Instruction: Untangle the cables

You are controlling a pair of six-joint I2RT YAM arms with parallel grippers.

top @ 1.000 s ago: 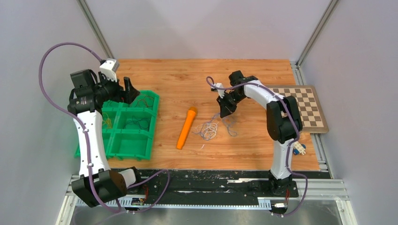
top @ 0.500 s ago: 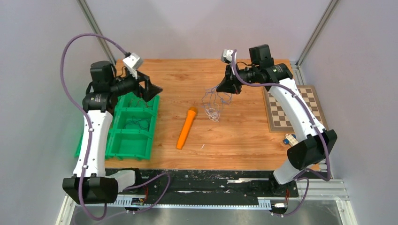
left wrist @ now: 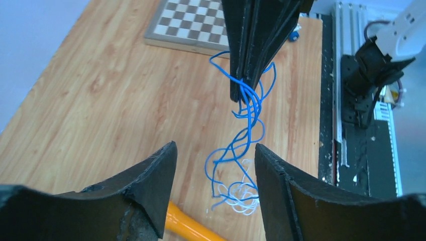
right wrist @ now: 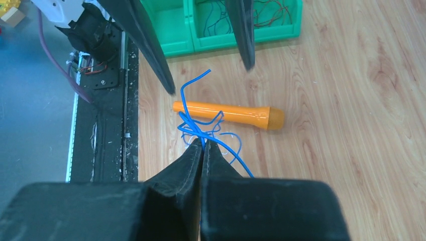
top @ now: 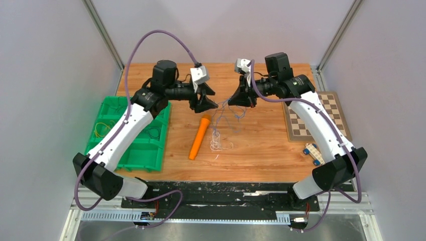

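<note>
Right tool (right wrist: pixel 202 143) was clenched on the cables (left wrist: pixel 250 108), its two fingers pressed flat together with the strands pinched at the very tips. Left tool (left wrist: pixel 216 150) was released, jaws spread wide and gripping nothing. It faced the right tool tip to tip, close but not touching. In the left wrist view, the hanging strands showed in the gap between its fingers, farther off.

1. Table (top: pixel 261 150): a wooden surface lying below both tools, which were raised above its middle.
2. Green bin (top: pixel 150 163): a tray with several compartments, resting on the table well to the left of the left tool.
3. Chessboard (top: pixel 307 119): lying flat at the table's right edge, well apart from the right tool on its right side.
4. Orange marker (top: pixel 200 136): lying on its side on the table, directly beneath the two tools and slightly to the left.
5. Cables: a thin blue bundle that hung from the right tool's tips in loose loops. It ended in a whitish curl resting on the table, just right of the marker. Whether curl and marker touched could not be determined.
</note>
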